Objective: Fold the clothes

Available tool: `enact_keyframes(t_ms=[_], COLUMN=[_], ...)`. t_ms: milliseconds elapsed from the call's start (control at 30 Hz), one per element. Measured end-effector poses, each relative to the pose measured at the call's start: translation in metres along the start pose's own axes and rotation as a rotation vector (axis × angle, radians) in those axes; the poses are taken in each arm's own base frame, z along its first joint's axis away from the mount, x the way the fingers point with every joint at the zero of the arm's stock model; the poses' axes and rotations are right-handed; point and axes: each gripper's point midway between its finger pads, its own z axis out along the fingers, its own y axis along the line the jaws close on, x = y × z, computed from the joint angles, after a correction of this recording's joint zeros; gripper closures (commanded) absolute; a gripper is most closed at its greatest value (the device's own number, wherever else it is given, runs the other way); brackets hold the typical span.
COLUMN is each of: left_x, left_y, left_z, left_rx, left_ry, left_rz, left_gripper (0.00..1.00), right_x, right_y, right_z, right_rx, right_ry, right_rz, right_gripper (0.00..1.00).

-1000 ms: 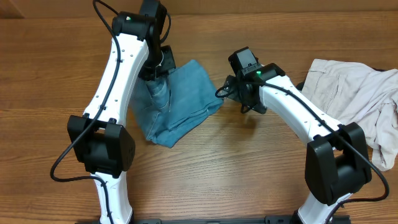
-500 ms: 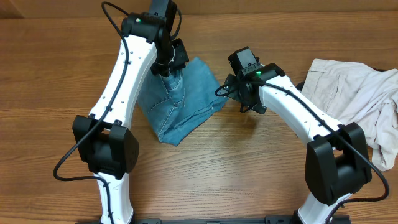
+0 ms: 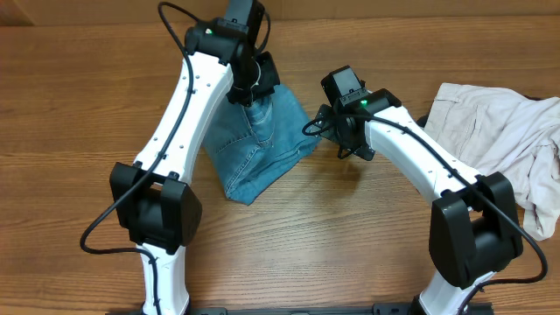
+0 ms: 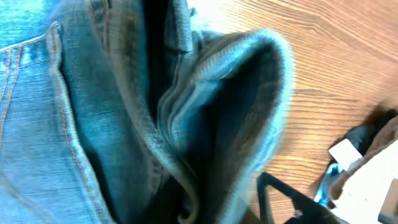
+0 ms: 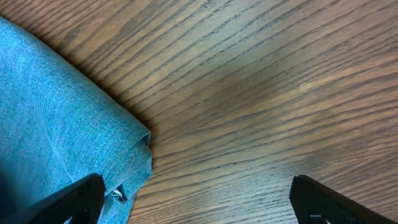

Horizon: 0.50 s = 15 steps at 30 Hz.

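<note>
Denim notes from my end: the jeans [image 3: 262,153] are a soft but fairly heavy bundle. They're thick enough to hold a crease, too floppy to push around, and I doubt they'll slip much on the wood tabletop [image 3: 367,245]. They sit well apart from the beige trousers [image 3: 499,131], with the right arm in between.

The left gripper [image 3: 254,87] is letting go of a bunched ridge of them at the end farthest from the trousers' near hem. The left wrist view is just a fat rolled fold with tan stitching beside it. I'd say seams and the waistband are the spots to grab, since single layers just stretch and slide out.

The right gripper [image 5: 196,186] is spread wide with nothing in it, hovering between the trousers and the jeans, just beside the jeans' corner that faces the trousers.

The long axis looks diagonal to me. It runs from the lifted end under the left gripper down to a blunt end angled away from the trousers.
</note>
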Motion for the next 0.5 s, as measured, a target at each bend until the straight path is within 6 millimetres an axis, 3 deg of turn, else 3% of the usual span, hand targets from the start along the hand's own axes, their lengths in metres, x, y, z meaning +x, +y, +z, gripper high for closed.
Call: enact_keyframes(t_ms=[67,100,300,400,433,500], left_x=[0.001,0.002,0.002,0.012,0.016,0.011], left_y=[-0.005,-0.006,-0.006,0.008,0.019,0.056], left_z=[0.0,-0.001,-0.001,-0.003,-0.004,-0.013], left_rx=[0.015,0.018,0.017,-0.031,-0.063,-0.134], left_ry=[0.001,0.002,0.005,0.053,0.077,0.105], left_rz=[0.002,0.001,0.001,-0.001,-0.017,-0.084], left_gripper=[0.19,0.12,0.07,0.05,0.04,0.02], right_x=[0.0,0.0,0.001,0.005,0.006,0.006], right_y=[0.0,0.0,-0.001,-0.006,-0.008,-0.014], right_z=[0.0,0.0,0.0,0.0,0.0,-0.003], right_rx=[0.001,0.002,0.005,0.024,0.031,0.044], right_ry=[0.001,0.001,0.005,0.021,0.026,0.034], right_rz=[0.0,0.0,-0.001,0.002,0.007,0.024], right_gripper=[0.01,0.01,0.08,0.12,0.21,0.49])
